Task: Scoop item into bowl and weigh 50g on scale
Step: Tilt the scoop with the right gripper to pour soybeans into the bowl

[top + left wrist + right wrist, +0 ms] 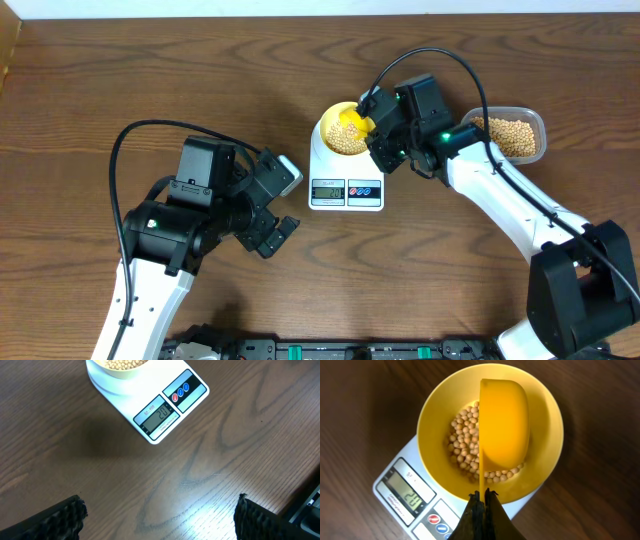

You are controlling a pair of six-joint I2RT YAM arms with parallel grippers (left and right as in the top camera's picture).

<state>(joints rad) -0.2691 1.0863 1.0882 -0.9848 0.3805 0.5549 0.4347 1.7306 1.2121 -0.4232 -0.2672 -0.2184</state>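
Status: dosing in progress, target not confirmed.

1. The scale stands on the desk with the pale-yellow bowl seated on its platform.
2. The beans cover the bowl floor in a shallow layer, so at least some of the item has been transferred.
3. The right gripper is clenched on the thin handle of the yellow scoop. The scoop is turned over above the bowl, its cup apparently emptied.
4. The display shows a figure beginning with 2. The second digit is unclear, but the reading appears well short of fifty grams.
5. The left gripper is released, jaws wide, empty, hovering over bare desk near the scale.
6. The clear tub, at the robot's right, holds ample stock.

Remaining: probably further scoops from the tub, then fine adjustment to target.
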